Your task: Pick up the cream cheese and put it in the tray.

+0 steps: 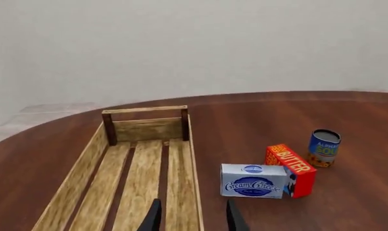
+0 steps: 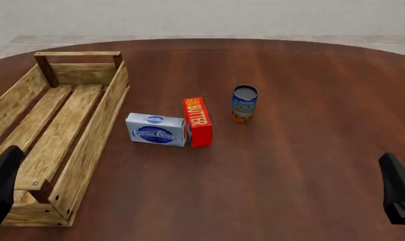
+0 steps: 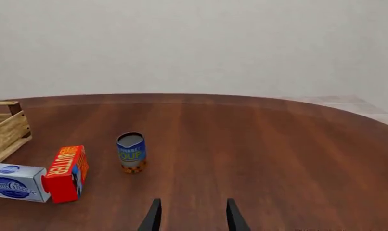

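Cream cheese (image 2: 157, 130) sits touching the butter box (image 2: 198, 121), so the left gripper (image 1: 192, 216), jaws open and empty like the right gripper (image 3: 192, 215), probably bumps butter too.

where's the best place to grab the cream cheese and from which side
Probably from above, pinching the cream cheese across its near and far long faces. Its right end sits against the butter and the tray stands close on its left, so an end-to-end grip has little room. The left hand, open above the tray, looks nearer.
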Robot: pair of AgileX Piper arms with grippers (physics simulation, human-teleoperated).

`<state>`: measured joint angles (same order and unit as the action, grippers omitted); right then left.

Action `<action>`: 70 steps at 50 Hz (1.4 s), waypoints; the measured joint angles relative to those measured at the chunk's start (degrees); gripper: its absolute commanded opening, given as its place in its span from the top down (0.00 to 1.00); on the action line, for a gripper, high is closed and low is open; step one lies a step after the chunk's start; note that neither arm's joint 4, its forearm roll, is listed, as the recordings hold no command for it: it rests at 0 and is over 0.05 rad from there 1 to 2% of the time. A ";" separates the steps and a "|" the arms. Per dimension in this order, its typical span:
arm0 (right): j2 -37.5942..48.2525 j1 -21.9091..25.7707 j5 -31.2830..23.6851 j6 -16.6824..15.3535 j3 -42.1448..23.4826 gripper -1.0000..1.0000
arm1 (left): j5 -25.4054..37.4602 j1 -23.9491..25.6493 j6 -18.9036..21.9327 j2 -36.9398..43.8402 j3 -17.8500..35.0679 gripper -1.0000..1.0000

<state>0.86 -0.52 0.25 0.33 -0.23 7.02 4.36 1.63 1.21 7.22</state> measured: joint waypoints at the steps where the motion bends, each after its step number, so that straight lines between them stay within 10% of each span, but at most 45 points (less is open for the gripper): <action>1: 0.03 -0.02 0.01 0.00 0.00 0.00 | 0.45 0.03 -0.11 0.18 0.61 0.00; 22: 1.39 0.01 0.68 -0.14 0.01 0.00 | 7.14 4.48 0.06 9.60 13.99 0.00; 70: 3.59 -0.34 1.95 -0.89 0.03 0.00 | -3.54 16.06 13.05 50.85 31.87 0.00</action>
<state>4.44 -0.86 2.19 -0.56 -0.20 3.48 20.43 14.68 52.06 39.08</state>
